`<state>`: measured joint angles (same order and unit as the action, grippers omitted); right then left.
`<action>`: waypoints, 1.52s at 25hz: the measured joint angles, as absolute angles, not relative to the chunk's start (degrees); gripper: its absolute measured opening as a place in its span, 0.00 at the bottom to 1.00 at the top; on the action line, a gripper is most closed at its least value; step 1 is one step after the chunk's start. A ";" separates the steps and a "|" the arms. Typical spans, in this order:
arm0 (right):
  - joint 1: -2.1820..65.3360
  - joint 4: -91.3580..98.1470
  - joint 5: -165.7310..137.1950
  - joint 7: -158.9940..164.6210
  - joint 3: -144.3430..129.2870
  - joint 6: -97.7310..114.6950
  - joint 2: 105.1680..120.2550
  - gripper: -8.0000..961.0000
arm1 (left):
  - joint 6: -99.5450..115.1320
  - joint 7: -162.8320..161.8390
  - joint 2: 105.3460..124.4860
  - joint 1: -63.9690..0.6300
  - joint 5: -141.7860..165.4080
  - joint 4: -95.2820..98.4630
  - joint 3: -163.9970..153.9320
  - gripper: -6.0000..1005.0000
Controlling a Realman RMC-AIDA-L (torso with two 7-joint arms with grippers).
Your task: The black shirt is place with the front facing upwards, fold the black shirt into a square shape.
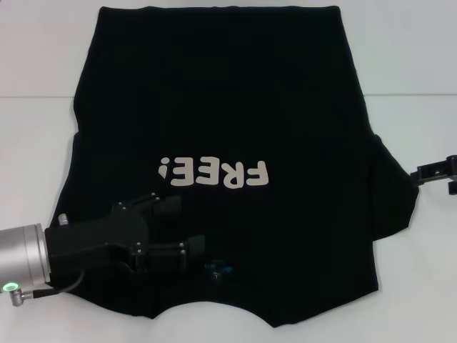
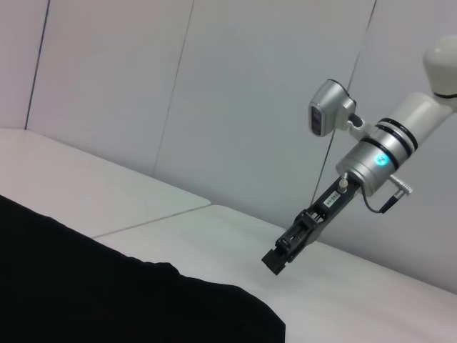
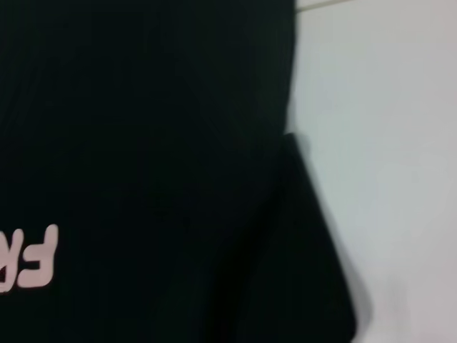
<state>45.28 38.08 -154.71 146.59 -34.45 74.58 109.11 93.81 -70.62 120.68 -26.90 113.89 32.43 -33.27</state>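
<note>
Nearest to us, our left gripper hovers with released jaws over the black shirt near the surface's near-left corner. Right gripper waits at the right edge, jaws unclear. Folding seems not begun; next we must grasp the left sleeve.

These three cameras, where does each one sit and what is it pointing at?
Head view: on the robot's head, looking down at the black shirt on the white table; the left gripper is over the shirt, the right gripper is at the table's right side.
Left wrist view: on the left arm, facing across the shirt's edge to the right gripper and a wall.
Right wrist view: on the right arm, looking down at the shirt's sleeve; no arm shows.
Shared: the shirt appears in all three views.
</note>
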 joint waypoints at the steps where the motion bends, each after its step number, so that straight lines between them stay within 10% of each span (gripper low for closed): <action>1: 45.51 37.51 -154.69 146.49 -34.51 74.37 109.22 0.85 | 93.82 -70.62 120.67 -26.93 113.88 32.42 -33.31 0.94; 35: 47.25 32.51 -155.02 145.82 -38.38 69.50 110.84 0.83 | 93.52 -70.75 120.50 -27.16 113.82 32.43 -33.31 0.94; 38: 47.30 32.52 -155.04 145.84 -38.66 69.47 110.91 0.71 | 93.54 -70.75 120.49 -27.16 113.82 32.44 -33.31 0.94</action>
<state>47.30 32.51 -155.04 145.84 -38.66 69.47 110.91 93.54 -70.75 120.49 -27.16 113.82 32.44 -33.31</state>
